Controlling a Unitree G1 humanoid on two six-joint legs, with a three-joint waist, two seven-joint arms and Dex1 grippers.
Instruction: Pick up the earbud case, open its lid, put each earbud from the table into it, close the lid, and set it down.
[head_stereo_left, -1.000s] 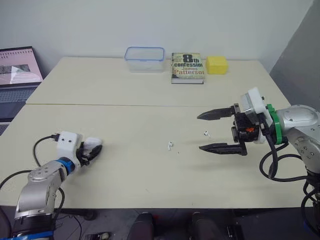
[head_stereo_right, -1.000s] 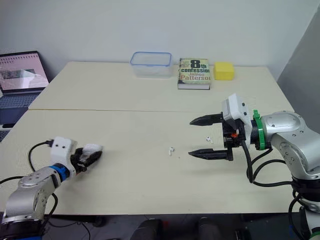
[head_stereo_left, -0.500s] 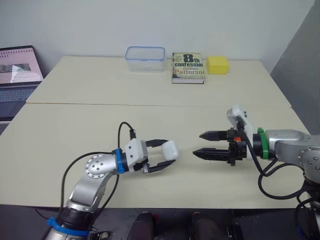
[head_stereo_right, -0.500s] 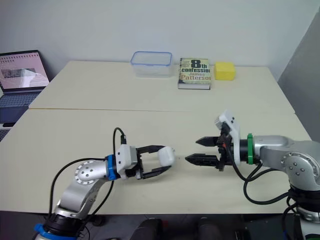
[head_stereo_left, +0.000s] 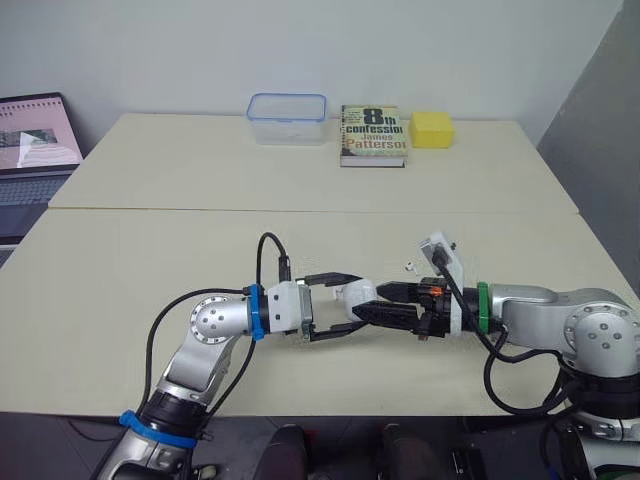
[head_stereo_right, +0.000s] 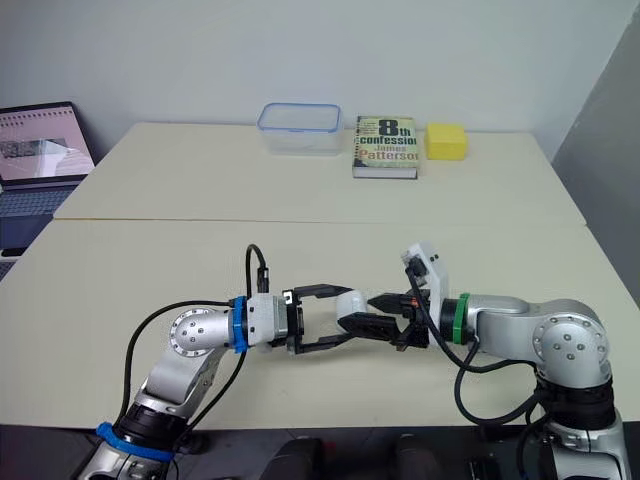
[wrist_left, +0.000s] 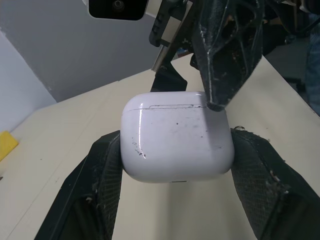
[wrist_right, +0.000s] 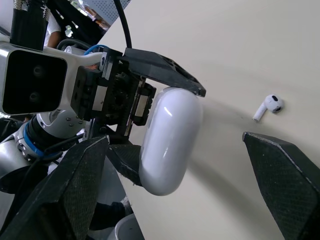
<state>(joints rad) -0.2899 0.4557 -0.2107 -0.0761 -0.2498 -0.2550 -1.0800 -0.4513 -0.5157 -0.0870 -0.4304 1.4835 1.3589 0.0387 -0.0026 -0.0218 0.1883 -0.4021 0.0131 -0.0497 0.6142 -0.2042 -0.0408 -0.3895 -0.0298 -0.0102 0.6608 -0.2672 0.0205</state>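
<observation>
Left eye view: the two grippers are meeting over the front of the table (head_stereo_left: 200, 240), with the earbud case between them

The left gripper (head_stereo_left: 350, 301) is clamping the white earbud case (wrist_left: 177, 135) by two opposite sides between its black fingers and is holding it off the tabletop, with the lid seam showing as a thin closed line. The right gripper (head_stereo_left: 372, 303) is pointing at the case from the opposite side with its fingers spread wide. Neither tip is touching the case yet. One white earbud (wrist_right: 268, 106) is lying on the table near the right gripper, apart from the case. At the table's far edge, a clear plastic box (head_stereo_left: 287, 117), a paperback book (head_stereo_left: 374, 135) and a yellow block (head_stereo_left: 431, 129) are sitting in a row
</observation>
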